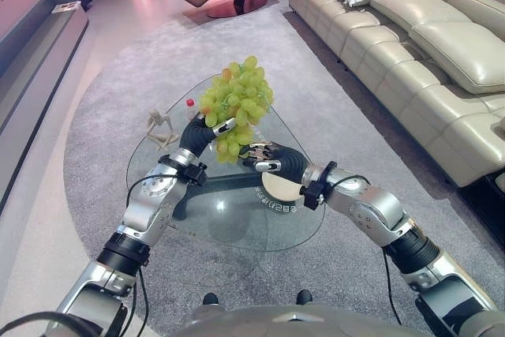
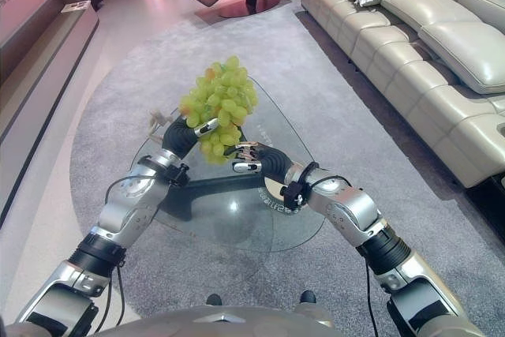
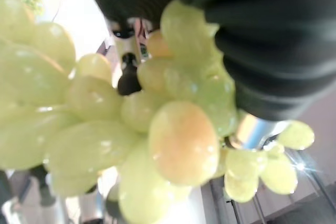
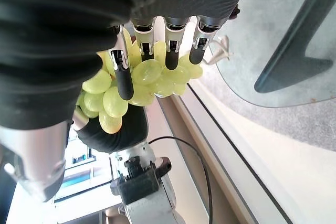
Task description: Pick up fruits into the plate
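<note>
While the grapes (image 1: 237,104) hang above the glass worktop (image 1: 229,219), our left hand (image 1: 207,130) curls its fingers round them; our right hand (image 1: 264,157) touches their underside with relaxed fingers, over the plate (image 1: 280,189) near the worktop's edge.

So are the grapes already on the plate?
No, the left hand holds the grapes up above the glass table.

We see open glass tabletop (image 1: 229,230) near us; the grapes (image 1: 237,104) block the middle, a small figurine (image 1: 160,128) stands left, the plate (image 1: 282,189) right.
</note>
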